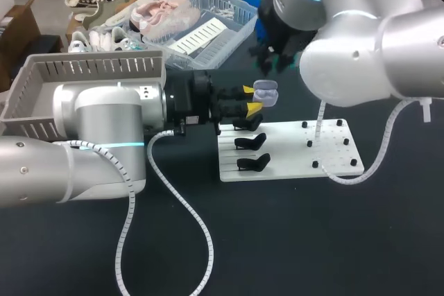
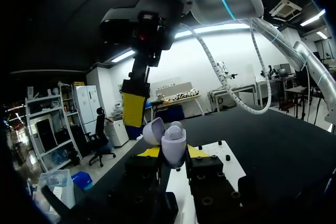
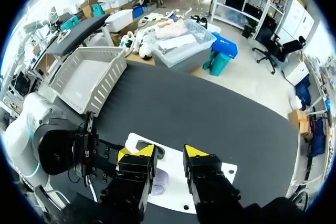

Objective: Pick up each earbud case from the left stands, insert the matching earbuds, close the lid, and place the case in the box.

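The left gripper point(image 1: 253, 100) pinches the open case point(image 1: 266, 92) by its sides; it looks light, hard and slippery. The right gripper point(image 3: 167, 153) has jaws apart

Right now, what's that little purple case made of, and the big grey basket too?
The earbud case looks like smooth plastic, pale lilac with a soft sheen on its open lid. The basket looks like hard grey plastic, matte, with moulded slots along its walls. I can't be certain of either.
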Available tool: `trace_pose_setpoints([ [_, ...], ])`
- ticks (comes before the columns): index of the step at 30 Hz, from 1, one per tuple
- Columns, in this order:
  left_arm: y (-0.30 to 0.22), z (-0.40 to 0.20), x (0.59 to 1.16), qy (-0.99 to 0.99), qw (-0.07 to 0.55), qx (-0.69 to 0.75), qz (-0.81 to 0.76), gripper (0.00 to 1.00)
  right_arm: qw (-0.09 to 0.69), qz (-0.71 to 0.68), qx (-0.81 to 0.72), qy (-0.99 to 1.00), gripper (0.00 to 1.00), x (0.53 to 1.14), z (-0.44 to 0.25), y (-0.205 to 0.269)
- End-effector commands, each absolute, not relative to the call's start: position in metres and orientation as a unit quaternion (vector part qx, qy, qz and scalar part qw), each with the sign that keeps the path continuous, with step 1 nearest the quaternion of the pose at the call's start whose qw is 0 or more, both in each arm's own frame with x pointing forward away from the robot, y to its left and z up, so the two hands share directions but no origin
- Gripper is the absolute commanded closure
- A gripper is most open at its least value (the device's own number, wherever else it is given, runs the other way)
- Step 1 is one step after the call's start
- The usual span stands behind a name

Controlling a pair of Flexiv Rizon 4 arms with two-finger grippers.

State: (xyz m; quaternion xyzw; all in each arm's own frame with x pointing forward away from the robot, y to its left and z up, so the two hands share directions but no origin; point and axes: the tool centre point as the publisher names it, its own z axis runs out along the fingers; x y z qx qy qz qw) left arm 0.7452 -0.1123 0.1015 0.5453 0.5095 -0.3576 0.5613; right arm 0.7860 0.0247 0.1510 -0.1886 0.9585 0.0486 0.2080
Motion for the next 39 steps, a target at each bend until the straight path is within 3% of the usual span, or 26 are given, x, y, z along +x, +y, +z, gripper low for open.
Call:
trace_pose_setpoints([
  [1, -0.113, 0.102, 0.742, 0.512, 0.564, 0.543, -0.354, 1.00, 0.203, 0.049, -0.189, 0.960, 0.70, 0.786, 0.149, 0.027],
  [39, -0.113, 0.102, 0.742, 0.512, 0.564, 0.543, -0.354, 1.00, 0.225, 0.058, -0.181, 0.956, 0.71, 0.739, 0.157, 0.019],
])
